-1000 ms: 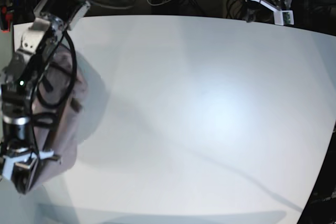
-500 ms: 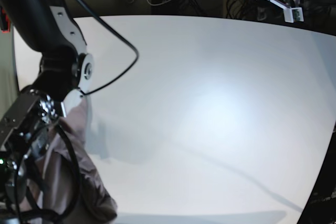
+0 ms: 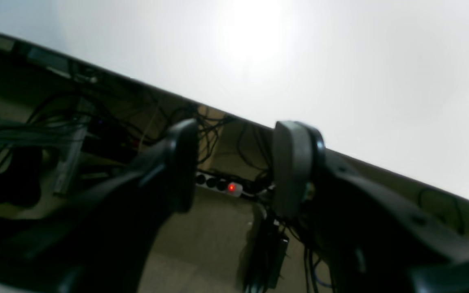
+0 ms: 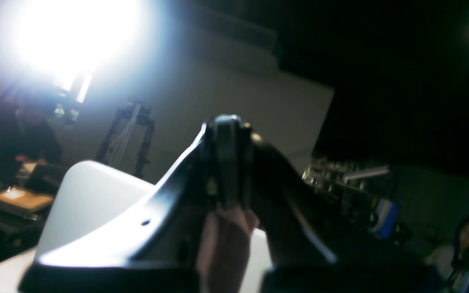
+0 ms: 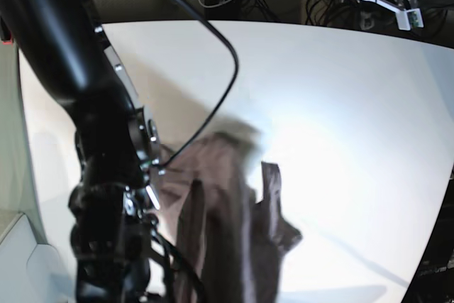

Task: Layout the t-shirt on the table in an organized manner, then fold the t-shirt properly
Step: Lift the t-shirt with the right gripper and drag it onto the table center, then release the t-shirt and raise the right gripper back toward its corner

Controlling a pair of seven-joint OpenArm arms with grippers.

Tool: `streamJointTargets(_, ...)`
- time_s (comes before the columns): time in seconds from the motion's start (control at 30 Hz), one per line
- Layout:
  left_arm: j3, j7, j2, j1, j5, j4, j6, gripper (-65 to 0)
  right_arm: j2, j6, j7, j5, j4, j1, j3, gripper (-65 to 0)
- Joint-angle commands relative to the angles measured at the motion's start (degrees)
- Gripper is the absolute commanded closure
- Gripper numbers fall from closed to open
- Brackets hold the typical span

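While our right gripper (image 4: 227, 203) pinches the limp mauve t-shirt (image 5: 234, 225) bunched above the table (image 5: 340, 104) and the left gripper (image 3: 234, 167) idles agape and empty, we'd take this soft cloth at the shoulders.

**Inspector:** What differs from a second ago?

**Assistant:** The right arm (image 5: 106, 161) has swung up and inward. It lay low along the table's (image 5: 340, 104) left edge; it now rises as a tall dark column across the left of the base view.

**Inspector:** And the garment?

**Assistant:** The t-shirt (image 5: 227, 225) was bunched at the left edge under that arm. It now hangs lifted and blurred, spread toward the table's middle front.

**Inspector:** The other arm?

**Assistant:** The left gripper (image 5: 394, 5), beyond the far right corner, has shifted further right in the base view.
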Motion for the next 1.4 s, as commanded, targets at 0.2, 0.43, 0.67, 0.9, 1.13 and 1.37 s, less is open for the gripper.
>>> streamJointTargets(0.2,-2.45,-1.06,-0.34,0.83,-0.22,1.02,-0.10,-29.7,-0.16,-9.80,5.00,-0.50,-4.07,8.86,-1.64,0.0)
streamJointTargets(0.43,-2.45,-1.06,-0.60,0.12,-0.22,1.02,-0.10,-29.7,-0.16,-9.88,4.82,-0.85,-5.12,6.57,2.67,0.0)
streamJointTargets(0.67,-2.89,-1.06,-0.52,0.03,-0.22,1.02,-0.10,-29.7,-0.16,-9.88,4.91,-0.76,-5.21,-5.56,13.04,0.0)
streamJointTargets(0.9,-2.72,-0.97,-0.69,-1.11,-0.22,1.02,-0.10,-29.7,6.16,-9.88,7.98,-0.67,-6.18,-17.61,14.80,-8.5)
streamJointTargets(1.13,-2.36,-0.89,-0.78,-2.34,-0.22,1.02,-0.10,-29.7,6.86,-9.88,9.39,-0.67,-7.58,-23.58,24.56,-30.0)
streamJointTargets(1.37,-2.36,-0.89,-0.78,-3.66,-0.22,0.85,-0.10,-29.7,6.95,-9.80,8.69,-0.67,-0.11,-33.43,28.52,-30.5)
